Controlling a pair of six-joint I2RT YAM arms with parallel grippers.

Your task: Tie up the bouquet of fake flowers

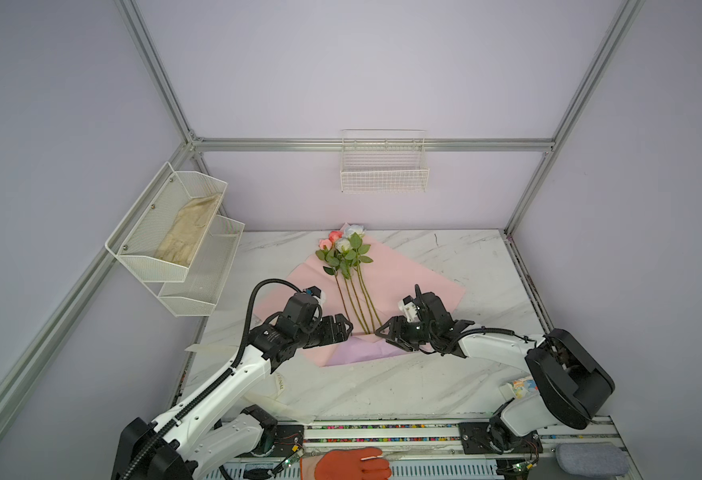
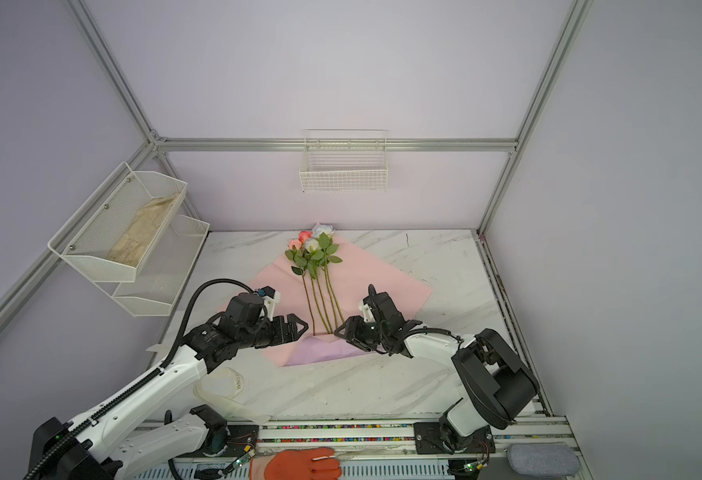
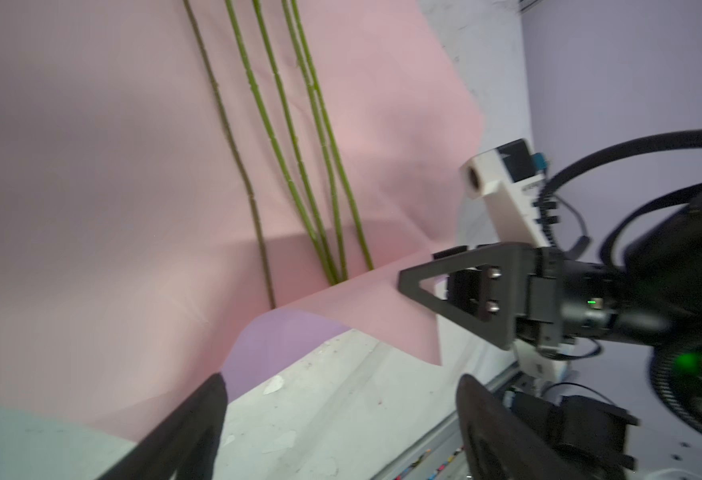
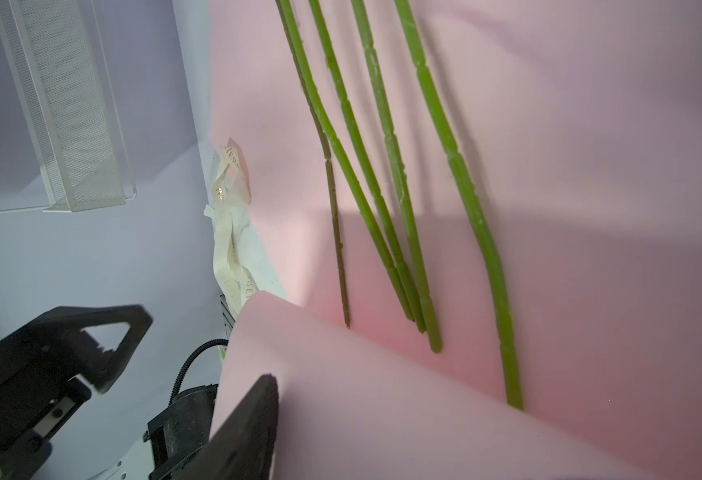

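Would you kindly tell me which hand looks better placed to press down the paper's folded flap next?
Right, probably: the right hand has a fingertip at the edge of the folded flap, while the left hand stands open beside it.

Both my top views overlook the whole surface point(image 1: 382, 386) from high up; the wrist cameras (very close) share the fake flowers point(image 4: 457, 166).

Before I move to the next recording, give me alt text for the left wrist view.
Thin green flower stems lie on pink wrapping paper, one corner of which curls up over their ends, showing a lilac underside. The right gripper, jaws open, sits at the fold's edge; the left gripper, also open, frames the table.
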